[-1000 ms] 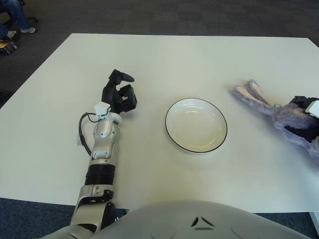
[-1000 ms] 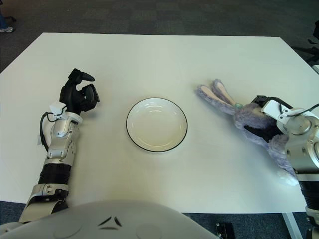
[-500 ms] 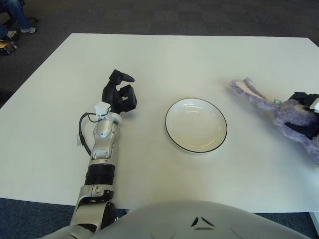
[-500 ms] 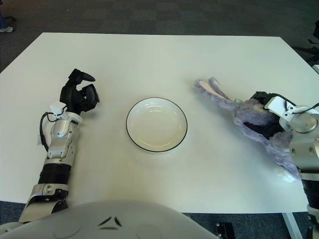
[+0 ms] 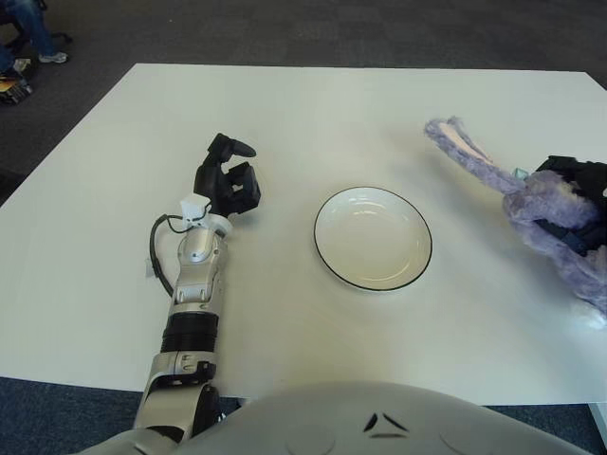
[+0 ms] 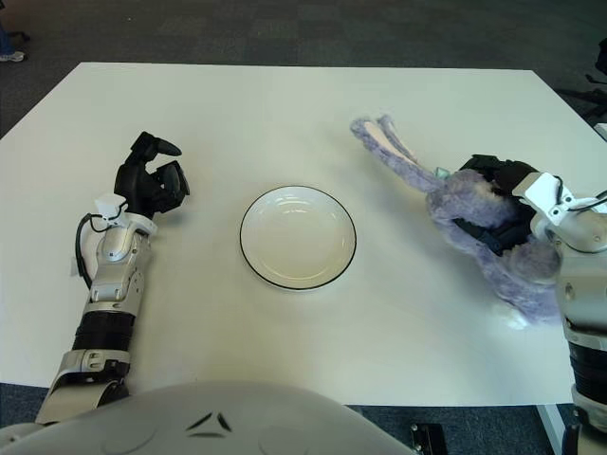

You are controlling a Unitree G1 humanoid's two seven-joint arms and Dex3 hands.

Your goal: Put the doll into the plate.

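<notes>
Lifted since a second ago, the doll (image 6: 474, 213) hangs gripped in the right robot hand (image 6: 507, 204), ears trailing toward the plate (image 6: 298, 237). Carrying is under way; next it must swing left over the plate and release, while the left robot hand (image 6: 150, 182) sits curled, empty, left of it.

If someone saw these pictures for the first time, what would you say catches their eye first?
Most striking is the purple plush doll at the table's right side, long ears stretched toward the middle, with the right hand closed around its body. Next comes the white plate with a dark rim, empty at the centre of the white table. The left hand shows to the left of the plate, black fingers curled, holding nothing.
</notes>
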